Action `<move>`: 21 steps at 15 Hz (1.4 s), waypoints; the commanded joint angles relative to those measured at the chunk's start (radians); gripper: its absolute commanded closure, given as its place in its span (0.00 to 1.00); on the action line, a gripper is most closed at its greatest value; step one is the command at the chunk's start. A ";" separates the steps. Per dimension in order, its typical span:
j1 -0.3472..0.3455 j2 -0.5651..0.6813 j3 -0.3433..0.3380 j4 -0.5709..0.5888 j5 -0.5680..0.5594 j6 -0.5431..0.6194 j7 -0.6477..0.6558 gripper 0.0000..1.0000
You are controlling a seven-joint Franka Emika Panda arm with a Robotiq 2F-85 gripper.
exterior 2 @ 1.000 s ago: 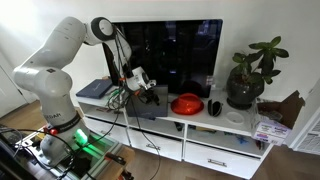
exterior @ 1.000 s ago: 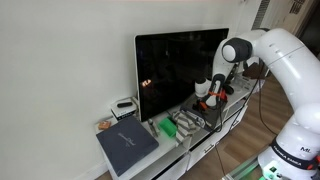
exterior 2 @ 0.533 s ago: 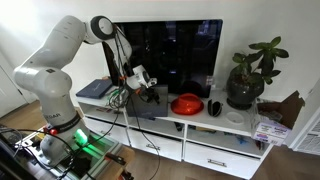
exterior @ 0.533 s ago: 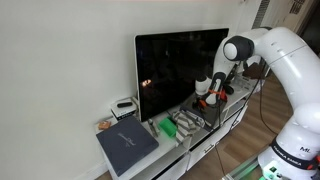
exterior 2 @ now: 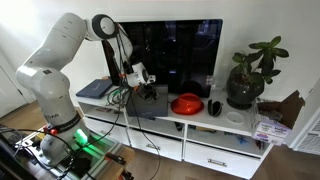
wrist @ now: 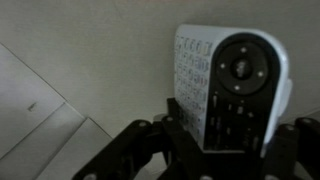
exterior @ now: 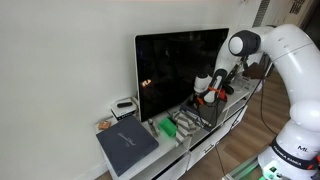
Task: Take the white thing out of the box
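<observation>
The remote [wrist: 235,85] is still in the box, clamped at its lower end by your gripper [wrist: 228,138]. In the wrist view it fills the 1 o'clock part of the frame, keypad toward the camera, with a dark finger at its 7 and another at its 5 o'clock. In an exterior view the box [exterior 2: 148,108] lies at 6 o'clock under the gripper, right up against it. The TV [exterior 2: 175,50] stands right behind at 12. A red hat [exterior 2: 186,103] sits at 4 o'clock and the dark slab [exterior 2: 95,88] at 8. The lift has barely begun, so what remains seems to be raising the remote out of the box, carrying it clear and setting it down. Your hold is low on a long, smooth body, so it could pivot or slip; hold the squeeze steady and move slowly. Once the remote is out of the box, draw away from the screen first, since the remote's top is near the glass. Then travel level toward a bare stretch of the shelf [exterior 2: 232,122], passing above the hat, not beside it. Lower until the remote rests flat before you release.
</observation>
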State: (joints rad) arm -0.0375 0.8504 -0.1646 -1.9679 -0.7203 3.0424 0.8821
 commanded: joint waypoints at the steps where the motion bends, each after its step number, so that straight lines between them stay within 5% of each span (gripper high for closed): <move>1: -0.072 -0.077 0.076 -0.082 0.005 0.018 -0.046 0.86; 5: -0.127 -0.161 0.118 -0.161 0.000 -0.005 -0.068 0.96; 13: -0.171 -0.295 0.120 -0.245 0.001 -0.053 -0.087 0.94; 17: -0.123 -0.389 0.039 -0.266 -0.056 -0.157 -0.077 0.94; 21: -0.066 -0.434 -0.106 -0.227 -0.250 -0.240 -0.079 0.94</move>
State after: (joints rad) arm -0.1490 0.4766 -0.1732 -2.1914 -0.8384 2.8640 0.7989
